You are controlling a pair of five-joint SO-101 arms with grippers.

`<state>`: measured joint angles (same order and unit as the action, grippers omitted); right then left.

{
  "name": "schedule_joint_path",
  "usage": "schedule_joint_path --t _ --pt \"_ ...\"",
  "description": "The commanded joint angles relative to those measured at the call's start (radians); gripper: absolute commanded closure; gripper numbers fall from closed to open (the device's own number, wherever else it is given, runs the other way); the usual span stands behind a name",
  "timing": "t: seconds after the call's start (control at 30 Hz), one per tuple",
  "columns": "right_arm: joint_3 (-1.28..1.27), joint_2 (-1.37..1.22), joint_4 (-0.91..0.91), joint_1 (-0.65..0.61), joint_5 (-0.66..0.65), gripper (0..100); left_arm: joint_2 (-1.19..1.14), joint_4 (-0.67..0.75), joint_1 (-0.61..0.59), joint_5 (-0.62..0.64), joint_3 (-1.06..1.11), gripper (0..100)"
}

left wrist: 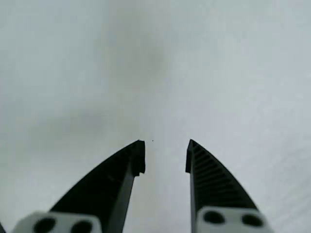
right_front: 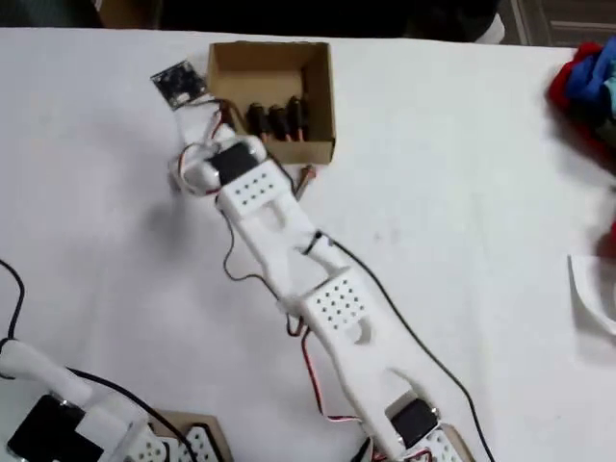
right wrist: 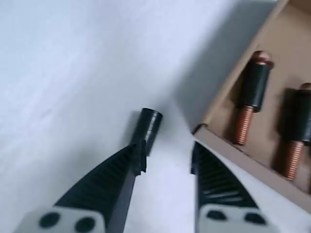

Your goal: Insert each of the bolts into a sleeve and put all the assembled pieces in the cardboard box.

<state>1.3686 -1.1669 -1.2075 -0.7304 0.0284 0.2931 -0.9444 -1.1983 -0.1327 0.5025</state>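
Near the surface's far edge, just outside the cardboard box (right_front: 308,151), a loose sleeve (right wrist: 148,125) lies before the right gripper (right wrist: 167,156), which is open and empty. Four assembled pieces (right_front: 277,119) are boxed. Next, probably, closing on this sleeve to join it with the stray bolt (right_front: 306,177).

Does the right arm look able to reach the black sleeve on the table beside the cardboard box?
Probably yes. The right gripper is open, and the black sleeve sits just ahead of one fingertip with nothing between. The cardboard box corner is close and may crowd the other finger.
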Motion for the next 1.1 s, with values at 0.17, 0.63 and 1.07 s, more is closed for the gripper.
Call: schedule_joint_path --t 0.17,0.63,1.07 --pt "0.000 -0.036 0.139 -0.024 0.029 88.9 0.012 -0.006 -0.029 -0.006 -0.045 84" --pt "0.000 -0.168 0.320 -0.033 0.028 84.4 0.015 -0.104 -0.031 -0.005 -0.070 84" --pt "0.000 -0.171 0.315 -0.071 -0.118 93.9 0.015 -0.284 -0.031 0.023 -0.354 84"
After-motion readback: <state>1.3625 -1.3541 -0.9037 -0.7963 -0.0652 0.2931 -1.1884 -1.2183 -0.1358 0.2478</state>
